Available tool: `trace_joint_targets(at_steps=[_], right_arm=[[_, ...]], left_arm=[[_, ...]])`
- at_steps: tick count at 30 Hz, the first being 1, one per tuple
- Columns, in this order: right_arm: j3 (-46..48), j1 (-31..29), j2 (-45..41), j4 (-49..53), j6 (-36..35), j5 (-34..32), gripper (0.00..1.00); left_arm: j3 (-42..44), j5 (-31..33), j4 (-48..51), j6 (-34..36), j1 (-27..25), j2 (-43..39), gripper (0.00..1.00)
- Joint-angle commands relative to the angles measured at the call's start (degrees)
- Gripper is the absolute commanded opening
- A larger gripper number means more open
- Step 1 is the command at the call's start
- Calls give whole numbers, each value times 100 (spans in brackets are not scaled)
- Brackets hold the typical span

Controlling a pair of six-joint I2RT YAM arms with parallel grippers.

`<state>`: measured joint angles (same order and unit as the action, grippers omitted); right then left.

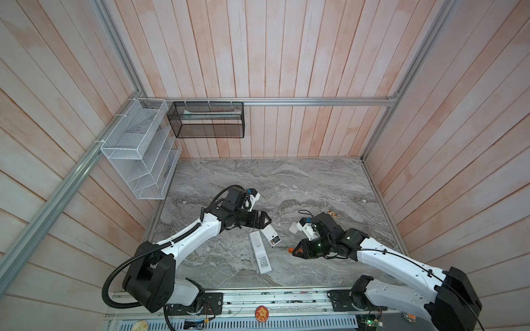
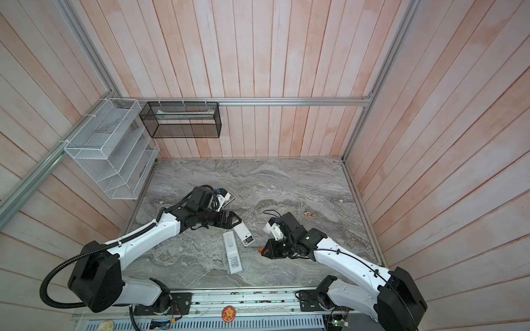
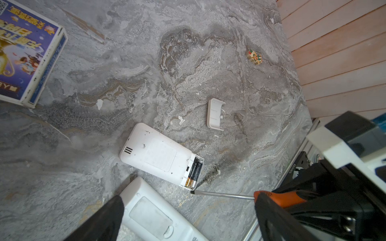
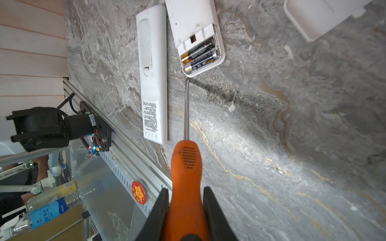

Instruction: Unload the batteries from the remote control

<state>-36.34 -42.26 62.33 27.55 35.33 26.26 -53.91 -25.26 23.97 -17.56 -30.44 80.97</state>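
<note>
**Screwdriver tip at the open battery bay**

Orange and ribbed, the plastic handle of a steel-shafted screwdriver (image 4: 186, 167) sits pinched between the black fingers of the right gripper (image 4: 186, 191). Its thin shaft runs to the open end of a short white plastic remote control (image 4: 192, 18). The flat tip stands right at the rim there, and I cannot tell whether it touches. Two slim dark batteries (image 4: 200, 55) with brassy ends lie side by side in that uncovered bay.

From above, this remote lies near the middle of the grey marbled tabletop (image 1: 286, 183), battery end pointing to 5 o'clock. The screwdriver comes at it from 4 o'clock.

A long white remote (image 1: 259, 252), back side up, lies just beside it at 7 o'clock. A small curved white cover plate (image 3: 216, 114) lies apart at its 3 o'clock. Farther out, toward 2 o'clock, sits a tiny colourful figure (image 3: 253, 56). A flat box with a blue printed face (image 3: 27, 52) lies at 11 o'clock.

The left gripper (image 1: 265, 223) hangs over the short remote's closed end, jaws spread wide.
</note>
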Motion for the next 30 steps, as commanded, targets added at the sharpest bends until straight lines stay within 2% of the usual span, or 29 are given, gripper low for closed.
trace_joint_targets(at_steps=[1,12,16,22,26,28,30], right_arm=[[-101,192,97,91,-164,-317,0],[-410,757,264,251,-605,-327,0],[-629,838,441,323,-860,-207,0],[-853,1029,439,654,-1279,-58,0],[-1101,1028,162,1189,-1730,-3,0],[-1234,1031,47,1447,-1897,-99,0],[-1401,1041,-26,1562,-2123,-226,0]], left_arm=[[21,-72,-75,145,20,-21,100],[-201,-194,36,737,-21,182,100],[-390,241,258,1263,-216,350,100],[-197,1218,11,2999,-753,341,100],[258,1244,-537,4231,-757,87,100],[330,994,-539,4839,-736,106,100],[339,961,-589,5216,-711,234,100]])
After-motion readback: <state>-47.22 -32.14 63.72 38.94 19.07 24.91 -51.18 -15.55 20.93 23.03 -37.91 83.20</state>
